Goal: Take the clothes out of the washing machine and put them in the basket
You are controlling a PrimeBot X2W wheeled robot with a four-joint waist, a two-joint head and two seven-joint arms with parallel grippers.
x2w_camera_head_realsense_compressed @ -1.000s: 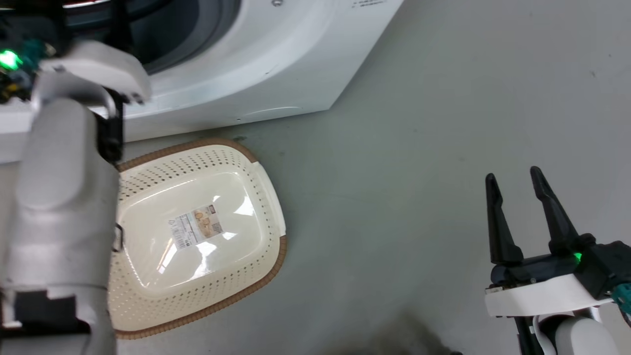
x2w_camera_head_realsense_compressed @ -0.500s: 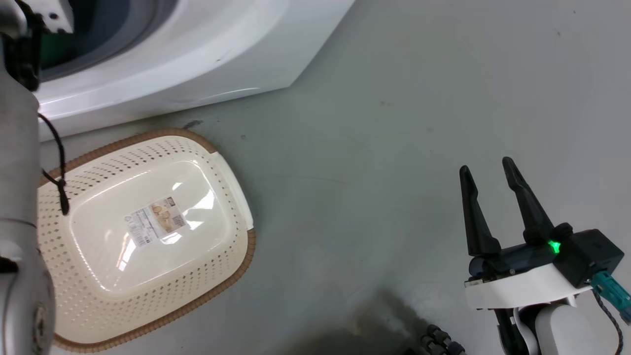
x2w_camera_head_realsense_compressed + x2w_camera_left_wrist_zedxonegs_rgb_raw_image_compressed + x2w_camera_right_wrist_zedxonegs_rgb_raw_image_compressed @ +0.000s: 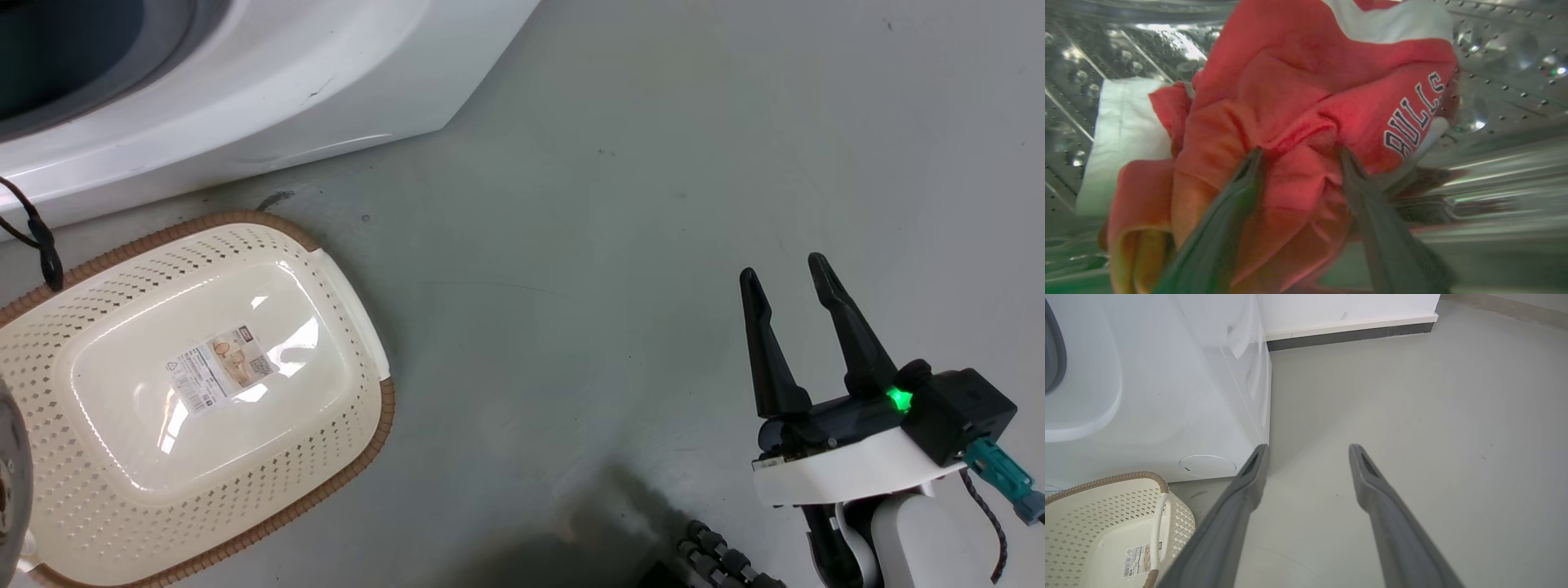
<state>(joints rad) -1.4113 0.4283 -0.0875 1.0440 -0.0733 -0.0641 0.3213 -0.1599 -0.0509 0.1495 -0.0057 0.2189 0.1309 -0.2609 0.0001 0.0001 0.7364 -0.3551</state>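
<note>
The clothes [image 3: 1306, 102] lie bunched in the washing machine's steel drum [image 3: 1494, 81]: a red-and-white jersey with printed lettering, and a white piece [image 3: 1126, 134] behind it at the left. My left gripper [image 3: 1300, 151] is inside the drum, open, its two fingertips pressed into the red fabric with a fold between them. The cream basket [image 3: 343, 457] stands on the floor in front of the washing machine [image 3: 245, 98] with nothing in it but its paper label. My right gripper [image 3: 788, 273] hovers open over bare floor, well right of the basket [image 3: 1106, 479].
The grey floor stretches wide to the right of the washing machine [image 3: 1167, 396]. A white wall with a dark skirting board [image 3: 1351, 332] runs behind. A thin black cable [image 3: 37, 237] hangs over the basket's far left rim.
The head camera has turned, so machine and basket slid left in the picture. My pale left forearm has gone out past the left edge. The right gripper stays open.
</note>
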